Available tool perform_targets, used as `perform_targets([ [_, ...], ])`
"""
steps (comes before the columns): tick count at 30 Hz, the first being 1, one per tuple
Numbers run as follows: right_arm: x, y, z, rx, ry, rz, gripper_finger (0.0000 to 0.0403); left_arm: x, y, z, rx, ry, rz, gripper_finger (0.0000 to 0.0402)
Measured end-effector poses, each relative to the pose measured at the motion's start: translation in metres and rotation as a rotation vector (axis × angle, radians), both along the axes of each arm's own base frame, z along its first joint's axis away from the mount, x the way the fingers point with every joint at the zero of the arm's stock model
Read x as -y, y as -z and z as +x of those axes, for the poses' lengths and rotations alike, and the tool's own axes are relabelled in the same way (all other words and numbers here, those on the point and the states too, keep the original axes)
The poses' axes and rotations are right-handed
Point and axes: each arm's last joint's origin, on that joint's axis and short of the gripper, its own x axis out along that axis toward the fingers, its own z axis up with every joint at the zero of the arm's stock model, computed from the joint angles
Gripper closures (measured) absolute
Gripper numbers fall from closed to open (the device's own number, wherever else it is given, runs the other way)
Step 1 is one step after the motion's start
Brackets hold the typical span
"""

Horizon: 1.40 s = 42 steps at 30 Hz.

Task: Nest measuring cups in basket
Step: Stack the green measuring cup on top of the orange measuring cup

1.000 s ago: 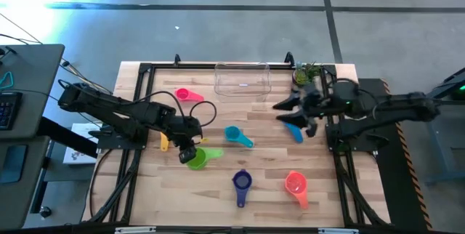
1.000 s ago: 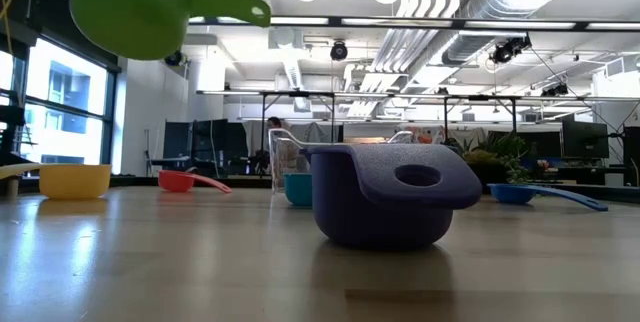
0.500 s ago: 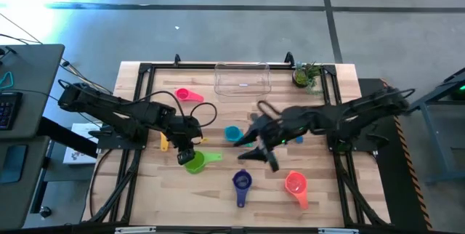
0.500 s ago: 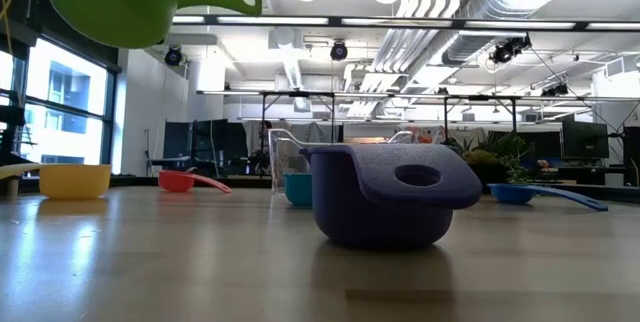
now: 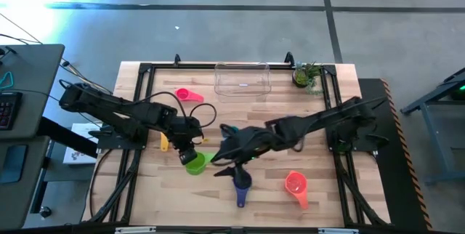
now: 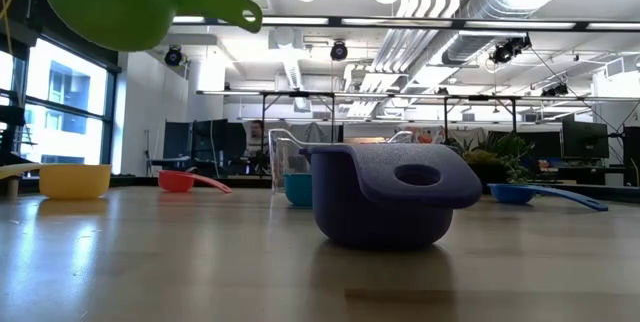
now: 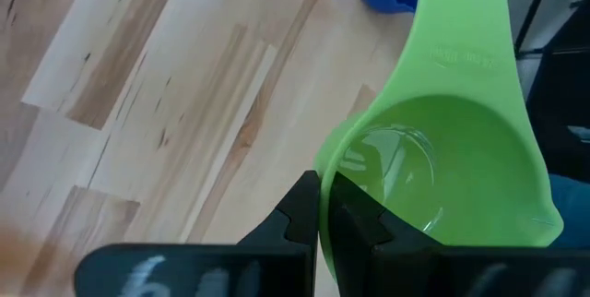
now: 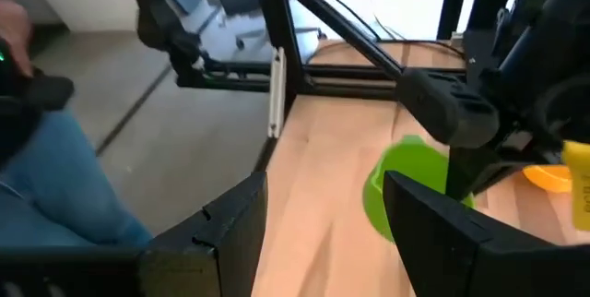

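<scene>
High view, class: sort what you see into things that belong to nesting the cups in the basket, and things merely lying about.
Part of the job:
green cup, held by left gripper
pink cup
purple cup
red cup
yellow cup
clear basket
right gripper, open

Lying about:
potted plant

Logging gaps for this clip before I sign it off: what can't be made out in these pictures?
- Teal cup: hidden in the high view under the right arm; low view shows only a sliver behind the purple cup.
- Blue cup: covered in the high view by the right forearm.
- Basket: mostly blocked in the low view by the purple cup.
- Green cup: cut off by picture edges in the left wrist and low views.
</scene>
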Motion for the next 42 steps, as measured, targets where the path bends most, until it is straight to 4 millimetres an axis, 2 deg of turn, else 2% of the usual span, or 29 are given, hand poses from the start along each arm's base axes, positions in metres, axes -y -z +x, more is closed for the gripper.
perform_targets([
  [6,-0.003,0.017,0.016,-0.024,-0.046,-0.038,0.0194,0.001,0.007,0.005,-0.027,0.006,0.010,0.0396],
  [11,-0.004,0.025,0.017,-0.060,-0.058,-0.063,0.0194,0.002,0.010,0.007,-0.019,0.040,0.024,0.0396],
  [16,-0.004,0.032,0.017,-0.096,-0.071,-0.092,0.0194,0.003,0.007,0.013,0.068,0.107,0.023,0.0396],
  [29,-0.001,0.034,0.017,-0.102,-0.060,-0.153,0.0194,0.006,0.002,0.019,0.142,0.131,-0.034,0.0396],
  [34,0.002,0.041,0.013,-0.184,0.015,-0.195,0.0194,0.006,0.002,0.019,0.145,0.136,-0.029,0.0396],
  [42,0.002,0.041,0.013,-0.170,0.005,-0.218,0.0194,0.002,0.002,0.020,0.112,0.038,-0.074,0.0396],
])
